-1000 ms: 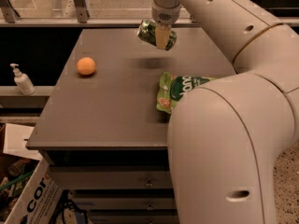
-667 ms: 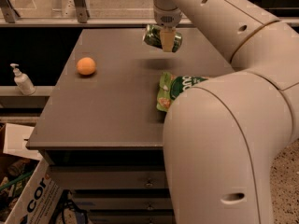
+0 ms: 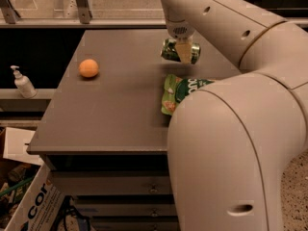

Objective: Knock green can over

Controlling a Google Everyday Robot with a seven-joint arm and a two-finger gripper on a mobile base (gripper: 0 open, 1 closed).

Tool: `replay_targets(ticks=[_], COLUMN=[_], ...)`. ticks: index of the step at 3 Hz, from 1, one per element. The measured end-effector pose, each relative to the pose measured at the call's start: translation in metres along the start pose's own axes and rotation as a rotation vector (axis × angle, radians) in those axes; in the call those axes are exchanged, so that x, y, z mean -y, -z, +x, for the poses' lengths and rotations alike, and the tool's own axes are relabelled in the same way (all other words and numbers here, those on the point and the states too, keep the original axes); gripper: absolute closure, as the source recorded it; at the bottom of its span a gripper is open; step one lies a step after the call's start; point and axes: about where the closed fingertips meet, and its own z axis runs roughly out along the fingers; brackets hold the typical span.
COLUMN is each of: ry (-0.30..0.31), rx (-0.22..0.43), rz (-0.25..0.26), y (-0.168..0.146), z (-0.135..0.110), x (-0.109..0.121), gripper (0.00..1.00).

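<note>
Arm (image 3: 216,11) dwn, tool (image 3: 182,51) over table (image 3: 110,114) — grips green can (image 3: 168,49)

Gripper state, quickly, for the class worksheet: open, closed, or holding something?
Gripper: closed on the green can, held sideways over the far right part of the table.

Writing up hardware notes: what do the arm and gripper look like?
Arm: smooth cream shells, rounded joints, small dark holes along the far link, no cables showing. Gripper, at the green can over the table: ribbed pale wrist, tan tip.
</note>
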Motion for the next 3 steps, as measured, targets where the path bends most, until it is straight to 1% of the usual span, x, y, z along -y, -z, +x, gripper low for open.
replay_targets(ticks=[1,2,3], ry=[0.012,0.012,0.013], rx=[-0.053,-0.052,-0.049], rz=[-0.044,-0.044,-0.038], y=[-0.0149,-0.015,-0.0176], z=[0.0133,0.0133,0.0123], x=[-0.0134,-0.0133,-0.0117], gripper=[1.0,1.0,0.82])
